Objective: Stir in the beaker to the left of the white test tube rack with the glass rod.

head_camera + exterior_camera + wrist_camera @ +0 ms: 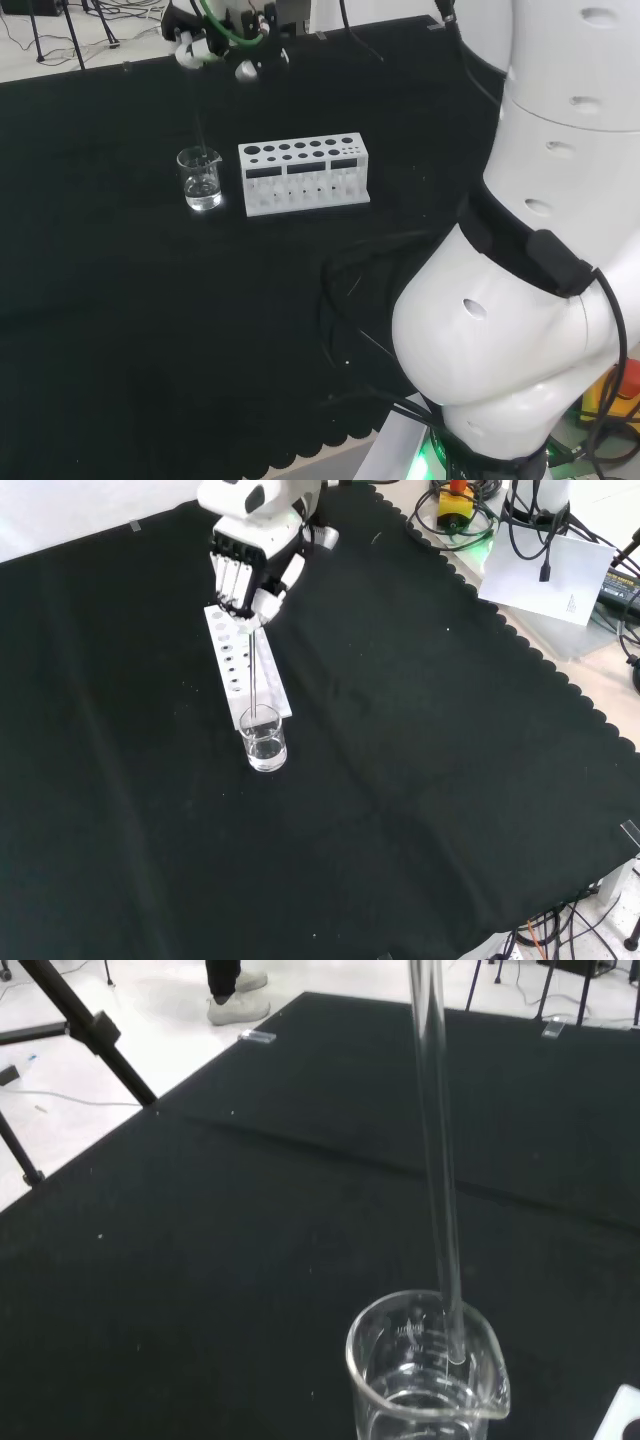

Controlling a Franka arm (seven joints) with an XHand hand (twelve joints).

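A: Where's the beaker (201,179)?
B: On the desk (120,300), just beside the end of the white test tube rack (304,176), on the rack's left in the head view; small amount of clear liquid at the bottom.

A: Glass rod (437,1160)?
B: Near upright, lower end already inside the beaker, down past the rim by the spout in the wrist view; can't tell if the tip reaches the liquid or the glass floor.

A: The hand (246,572)?
B: Above the rack in the front view; fingers (232,580) curled downward and pinching the rod's top end.

A: Progress?
B: Rod picked up and lowered into the right beaker, so approach looks done; the stirring itself is what's left, judging from this; nothing shows swirl in the liquid.

A: Risks?
B: Rod sits close to the beaker wall; a wide circle could knock or tip the beaker.
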